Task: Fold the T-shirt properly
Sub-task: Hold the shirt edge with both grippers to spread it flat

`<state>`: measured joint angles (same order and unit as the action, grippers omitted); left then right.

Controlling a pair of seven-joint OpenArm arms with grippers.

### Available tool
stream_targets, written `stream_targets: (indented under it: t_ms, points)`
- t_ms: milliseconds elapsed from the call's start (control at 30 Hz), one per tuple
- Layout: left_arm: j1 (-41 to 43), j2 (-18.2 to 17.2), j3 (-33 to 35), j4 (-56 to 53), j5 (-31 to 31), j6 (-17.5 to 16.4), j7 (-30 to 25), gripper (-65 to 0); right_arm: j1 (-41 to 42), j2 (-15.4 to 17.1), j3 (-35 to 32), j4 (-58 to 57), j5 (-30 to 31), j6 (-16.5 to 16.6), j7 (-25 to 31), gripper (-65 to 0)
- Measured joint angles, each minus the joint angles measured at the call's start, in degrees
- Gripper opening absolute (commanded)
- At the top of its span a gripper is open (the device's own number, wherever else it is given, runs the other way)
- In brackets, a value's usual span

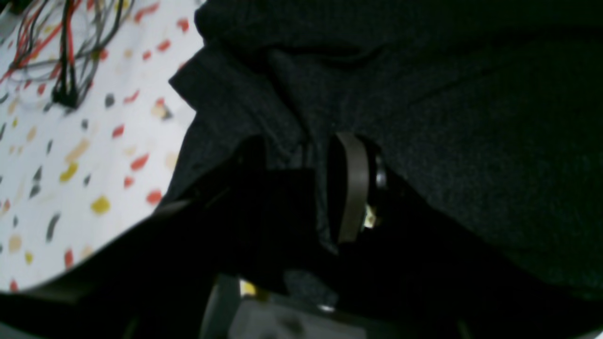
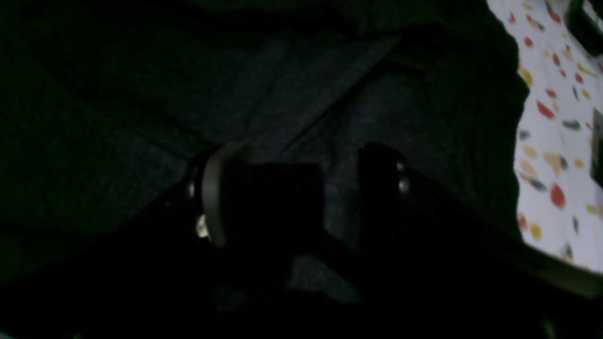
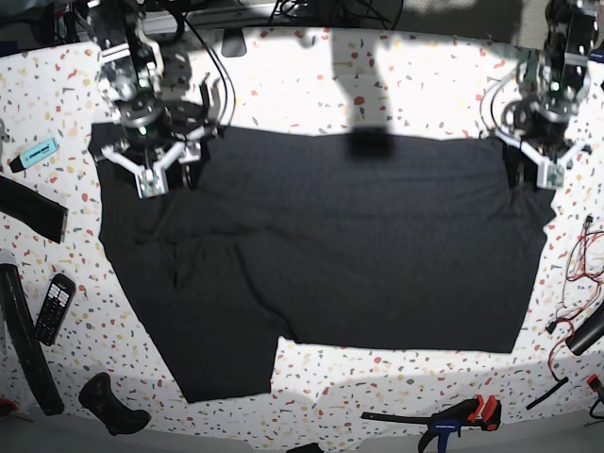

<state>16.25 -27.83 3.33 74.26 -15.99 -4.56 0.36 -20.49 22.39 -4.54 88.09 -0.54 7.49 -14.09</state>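
Left gripper (image 1: 301, 188), seen close from its wrist camera: jaws clamped on a bunched fold of the T-shirt (image 3: 321, 255), dark cloth pinched between a tan-faced pad (image 1: 354, 186) and the black finger opposite. Speckled tabletop (image 1: 94, 155) lies to one side of it, with red and black wires (image 1: 66, 52) beyond.

Right gripper (image 2: 301, 193), wrist view: fingers stand apart, one tan pad (image 2: 213, 193) and one black finger, with dark fabric lying between and under them; whether they actually grip the cloth cannot be told.

T-shirt, charcoal-black, plain side up, spread flat across the middle of the table. In the base view each gripper sits at one far corner of the shirt, well apart from the other; a sleeve panel hangs toward the near edge below the right gripper.

Accessories beside the right gripper: a turquoise marker (image 3: 35, 152), a black remote (image 3: 52, 309). A black clamp with red trigger (image 3: 444, 415) lies at the near edge. No brand or lettering is legible.
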Motion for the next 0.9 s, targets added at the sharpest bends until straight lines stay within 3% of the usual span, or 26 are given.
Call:
stream_targets:
  t_ms: [333, 433, 567, 767, 900]
  points:
    - [8.2, -0.2, -0.2, 9.6, 0.9, 1.1, 5.4, -42.2, -11.1, 0.8, 4.9, 10.8, -0.5, 0.1, -6.5, -28.4]
    - [12.0, -0.1, -0.1, 12.7, 1.3, 3.4, 5.8, -42.2, -14.4, 0.8, 7.5, 13.0, -0.1, 0.1, -7.1, -28.4]
    - [15.6, 0.7, 0.1, 15.3, 7.0, 6.0, 5.7, -42.2, -17.6, 0.8, 10.8, 15.0, 0.1, 0.3, -7.5, -28.4]
    - [19.7, 2.0, 0.1, 17.9, 7.8, 7.6, 6.0, -42.2, -19.7, 0.7, 13.8, 15.6, 0.5, 0.8, -7.6, -28.4]
    - [23.1, 2.1, 0.2, 22.6, 12.4, 7.5, 11.0, -42.2, -19.8, 0.7, 14.2, 15.6, 0.5, 0.8, -7.6, -28.4]
